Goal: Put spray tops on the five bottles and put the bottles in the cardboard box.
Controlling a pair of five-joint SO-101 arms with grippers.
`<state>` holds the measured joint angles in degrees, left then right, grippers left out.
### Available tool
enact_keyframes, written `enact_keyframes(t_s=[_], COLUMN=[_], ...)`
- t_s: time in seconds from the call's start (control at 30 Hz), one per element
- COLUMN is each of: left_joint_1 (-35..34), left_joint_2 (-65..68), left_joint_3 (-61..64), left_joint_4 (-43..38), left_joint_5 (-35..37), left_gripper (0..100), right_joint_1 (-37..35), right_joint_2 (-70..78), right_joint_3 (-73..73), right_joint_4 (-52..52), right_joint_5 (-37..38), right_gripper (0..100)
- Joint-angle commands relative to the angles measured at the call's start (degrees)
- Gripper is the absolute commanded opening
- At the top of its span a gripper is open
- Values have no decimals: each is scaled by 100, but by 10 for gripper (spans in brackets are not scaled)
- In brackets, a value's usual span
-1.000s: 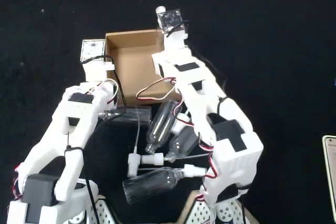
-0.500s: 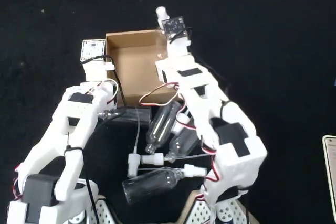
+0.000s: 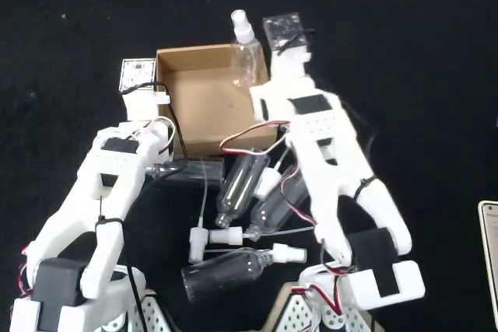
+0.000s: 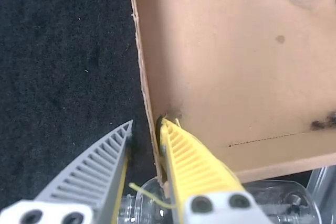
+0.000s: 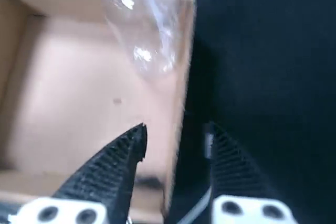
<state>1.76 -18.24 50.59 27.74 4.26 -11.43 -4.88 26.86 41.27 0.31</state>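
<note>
Over the black desk (image 3: pixel 420 75), my left fingers (image 4: pixel 189 156) pinch the wall of the brown cardboard box (image 3: pixel 194 106), likely to steady it, while my right fingers (image 5: pixel 115 166), open, hang near the clear white-topped bottle (image 3: pixel 243 56) inside.

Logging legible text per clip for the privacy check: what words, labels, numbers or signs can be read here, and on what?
No text can be read.
Small white card beside the cardboard box: dark print, too small to read.
The cardboard box and the bottles: no print visible.
</note>
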Motion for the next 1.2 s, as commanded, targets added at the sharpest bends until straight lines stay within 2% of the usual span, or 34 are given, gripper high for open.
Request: enact_keyframes(t_s=[0.0, 0.47, 0.6, 0.83, 1.03, 1.17], left_joint_1=[-4, -4, -4, -4, -13, -40], left_joint_2=[-220, -220, -237, -273, -273, -273], left_joint_3=[-101, -75, -84, -57, -558, -646], left_joint_4=[-79, -79, -62, -9, 923, 1081], left_joint_5=[26, 26, 26, -18, -18, -26], left_gripper=[73, 73, 73, 69, 69, 68], right_joint_1=[141, 123, 123, 114, 123, 114], right_joint_2=[-145, 875, 954, 963, 945, 945], right_joint_3=[-444, -435, -426, -215, -180, -163], right_joint_4=[378, -70, -53, -62, -26, -9], right_joint_5=[-9, -158, -158, -158, -158, -158], right_gripper=[162, 145, 13, 10, 10, 10])
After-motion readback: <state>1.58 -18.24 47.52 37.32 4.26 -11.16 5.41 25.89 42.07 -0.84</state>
